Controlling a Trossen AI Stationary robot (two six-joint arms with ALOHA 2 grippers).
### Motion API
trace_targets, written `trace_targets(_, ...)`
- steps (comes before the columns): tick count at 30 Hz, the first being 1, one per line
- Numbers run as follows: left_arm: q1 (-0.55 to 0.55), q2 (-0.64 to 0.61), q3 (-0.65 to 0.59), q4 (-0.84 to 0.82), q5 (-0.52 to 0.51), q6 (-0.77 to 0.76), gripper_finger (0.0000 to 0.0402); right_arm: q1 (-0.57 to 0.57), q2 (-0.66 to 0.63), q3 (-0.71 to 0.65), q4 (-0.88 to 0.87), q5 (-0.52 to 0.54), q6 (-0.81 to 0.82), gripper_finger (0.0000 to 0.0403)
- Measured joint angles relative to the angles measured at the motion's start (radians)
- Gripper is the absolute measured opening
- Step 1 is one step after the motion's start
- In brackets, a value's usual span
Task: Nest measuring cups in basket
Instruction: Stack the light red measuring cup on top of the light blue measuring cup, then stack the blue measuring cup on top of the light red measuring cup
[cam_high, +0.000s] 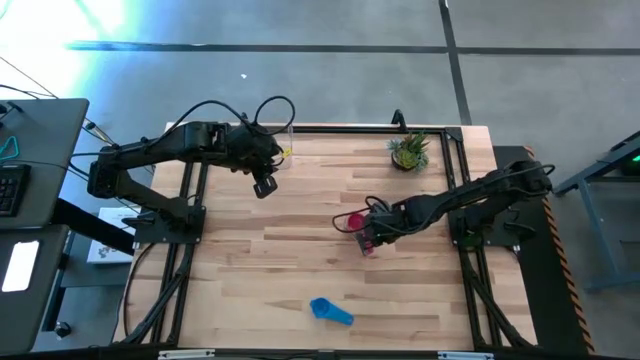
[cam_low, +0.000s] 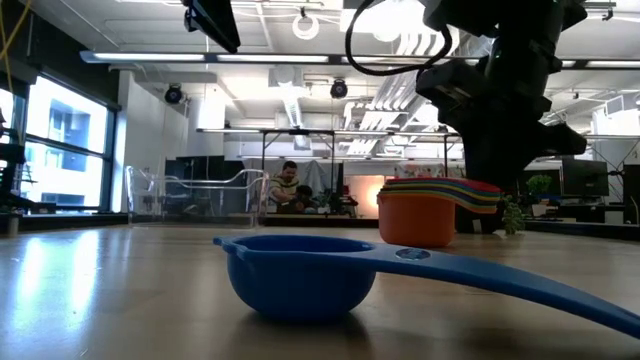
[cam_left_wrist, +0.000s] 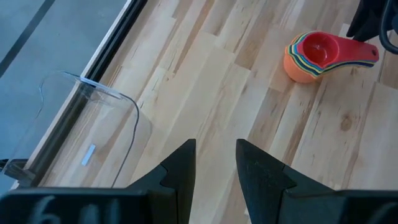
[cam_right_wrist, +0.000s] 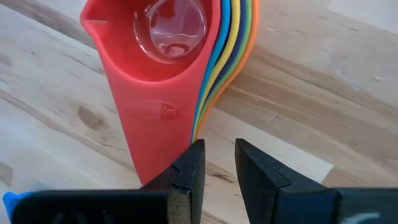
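Measuring cups (cam_high: 352, 221) sit nested mid-table, handles toward the right gripper (cam_high: 367, 243), fingers slightly parted; blue cup (cam_high: 330, 311) lies apart. Left gripper (cam_high: 264, 186), fingers narrowly parted, waits near the basket (cam_left_wrist: 93, 134).

You have open table (cam_high: 300, 255) between the stacked cups (cam_high: 352, 221) and blue cup (cam_high: 330, 311); the plant (cam_high: 409, 151) crowds the far right corner.

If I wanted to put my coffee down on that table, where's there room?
The widest bare wood lies to the left of the blue cup and the nested stack of cups, and across the near left. It is crowded around the stack, where the right gripper hovers, and at the far-left clear basket under the left gripper. The plant takes the far right.
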Motion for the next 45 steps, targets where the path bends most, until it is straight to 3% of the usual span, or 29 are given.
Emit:
trace_targets(14, 0.0, 0.0, 0.0, -0.001, 0.0, 0.0, 0.0104, -0.009, -0.012, 0.0, -0.026, -0.033, -0.021, 0.008)
trace_targets(20, -0.011, 0.0, 0.0, -0.002, 0.0, -0.055, 0.0104, -0.01, -0.091, 0.0, -0.11, -0.007, -0.024, 0.008)
trace_targets(29, -0.06, 0.0, 0.0, -0.002, 0.0, -0.341, 0.0104, -0.037, -0.271, 0.0, -0.233, 0.123, -0.09, 0.008)
trace_targets(36, -0.139, 0.003, 0.0, 0.004, 0.0, -0.629, 0.0104, -0.092, -0.376, 0.0, -0.253, 0.059, -0.274, 0.008)
trace_targets(45, -0.245, 0.009, 0.0, 0.096, -0.04, -0.901, 0.0104, -0.153, -0.488, 0.0, -0.307, 0.059, -0.558, 0.008)
